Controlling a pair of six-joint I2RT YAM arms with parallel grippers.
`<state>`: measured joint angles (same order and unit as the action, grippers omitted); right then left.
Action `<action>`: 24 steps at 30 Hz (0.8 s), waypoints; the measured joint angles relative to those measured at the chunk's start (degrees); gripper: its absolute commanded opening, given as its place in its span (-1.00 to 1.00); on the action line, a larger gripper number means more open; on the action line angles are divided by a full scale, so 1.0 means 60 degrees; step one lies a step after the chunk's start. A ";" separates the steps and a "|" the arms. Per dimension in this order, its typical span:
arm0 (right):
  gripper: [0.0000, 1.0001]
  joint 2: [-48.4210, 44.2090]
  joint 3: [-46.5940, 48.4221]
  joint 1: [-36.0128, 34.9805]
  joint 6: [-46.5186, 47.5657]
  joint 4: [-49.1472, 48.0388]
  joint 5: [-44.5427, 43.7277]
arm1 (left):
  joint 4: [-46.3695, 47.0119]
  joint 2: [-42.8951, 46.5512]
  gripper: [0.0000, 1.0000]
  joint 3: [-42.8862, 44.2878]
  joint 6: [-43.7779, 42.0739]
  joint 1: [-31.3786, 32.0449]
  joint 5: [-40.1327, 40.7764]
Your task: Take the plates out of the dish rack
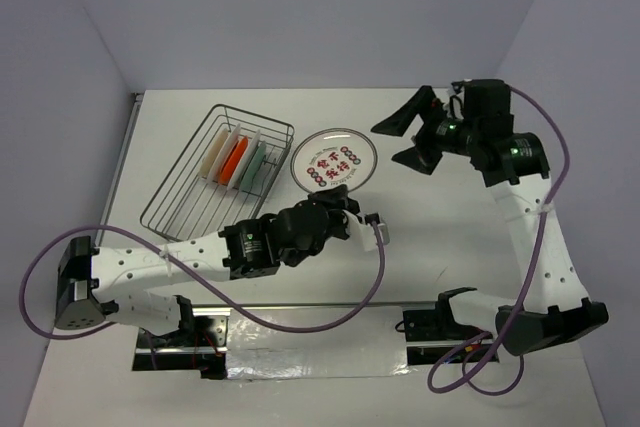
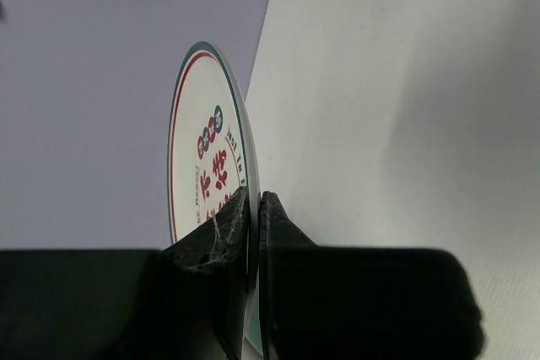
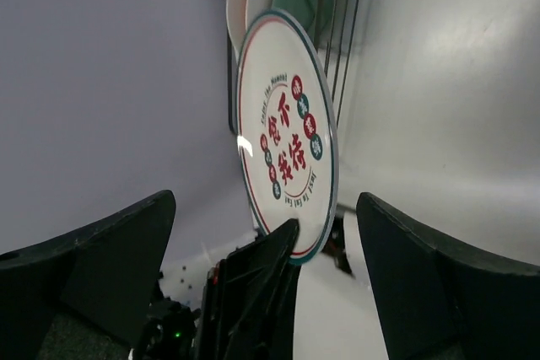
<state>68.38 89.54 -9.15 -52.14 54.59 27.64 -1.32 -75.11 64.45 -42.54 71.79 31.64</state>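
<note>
Plates: 4 sure. 1 printed plate [image 1: 333, 160] out of the rack [image 1: 190, 192], 3 standing in it: 1 cream plate [image 1: 214, 155], 1 orange plate [image 1: 233, 157], 1 teal plate [image 1: 256, 168]. Possibly 1 thin white one between orange and teal, can't tell. Rack: 1. Arms: 2, left arm [image 1: 170, 257], right arm [image 1: 535, 237]. Pincers: 2, left pincer [image 2: 256, 198], right pincer [image 1: 385, 144]. Table [image 1: 450, 247]: 1.

White table [image 1: 440, 247] (pale lilac walls [image 1: 300, 17])

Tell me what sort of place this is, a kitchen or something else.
Probably a robot test bench, not a kitchen: a white table inside bare lavender walls, two white robot arms bolted at its edge, and a silver wire dish rack.
</note>
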 measured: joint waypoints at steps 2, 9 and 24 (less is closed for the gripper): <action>0.86 0.0004 -0.0484 -0.0426 -0.0124 -0.0302 0.0295 | 0.0353 0.0000 -1.00 0.0000 -0.0353 0.0270 0.0058; 0.15 -0.0018 -0.1894 -0.0889 -0.0080 -0.0678 0.0186 | 0.1184 -0.0011 -1.00 0.0007 -0.0787 0.0841 0.0259; -1.00 0.0047 -0.4346 0.1311 0.1687 -0.4160 -0.1107 | -0.1031 -0.1035 0.99 0.1749 0.2954 -0.0219 0.1249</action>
<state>68.66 63.46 -1.28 -42.02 29.63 20.99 -7.51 -81.32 74.94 -24.82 70.48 39.13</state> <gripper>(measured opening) 0.149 0.994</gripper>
